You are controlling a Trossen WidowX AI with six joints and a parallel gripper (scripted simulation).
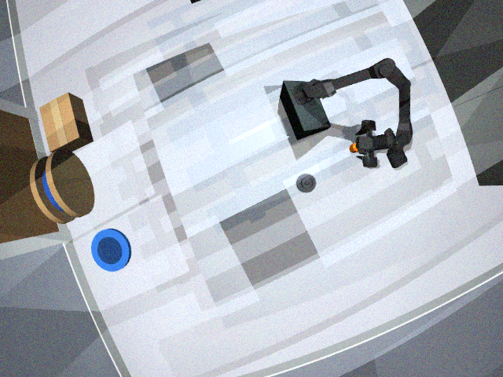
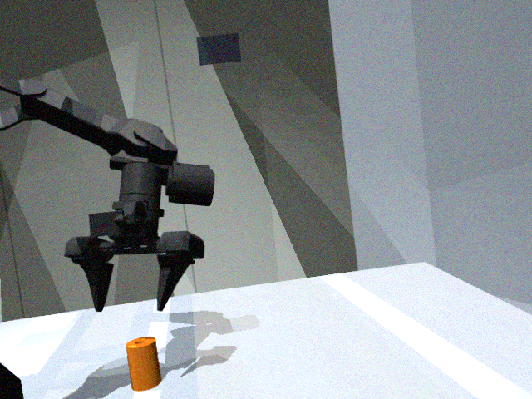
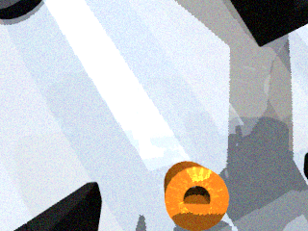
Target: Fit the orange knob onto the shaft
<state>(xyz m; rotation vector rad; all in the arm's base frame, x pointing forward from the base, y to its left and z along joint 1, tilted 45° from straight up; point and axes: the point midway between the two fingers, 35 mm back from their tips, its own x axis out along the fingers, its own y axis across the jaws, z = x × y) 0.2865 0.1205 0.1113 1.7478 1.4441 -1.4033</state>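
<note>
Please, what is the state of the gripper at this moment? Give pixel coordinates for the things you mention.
Gripper (image 1: 356, 144) (image 2: 130, 310): open wide, holding nothing; the orange knob (image 1: 353, 148) (image 2: 144, 365) (image 3: 217, 197) stands on the table below it.

Top view: high, steeply down, widest. Exterior: low, close, looking across surface (image 1: 195, 162) (image 2: 343, 335) (image 3: 63, 115). Wrist: nearest, downward; all three share knob (image 1: 354, 148) (image 2: 144, 365) (image 3: 218, 197).

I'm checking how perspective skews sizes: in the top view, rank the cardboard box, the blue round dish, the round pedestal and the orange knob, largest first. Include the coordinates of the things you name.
1. Cardboard box (image 1: 60, 123)
2. Blue round dish (image 1: 97, 248)
3. Round pedestal (image 1: 300, 187)
4. Orange knob (image 1: 353, 148) (image 2: 144, 365) (image 3: 218, 192), partly hidden by the gripper (image 1: 357, 144) (image 2: 130, 310)
</note>
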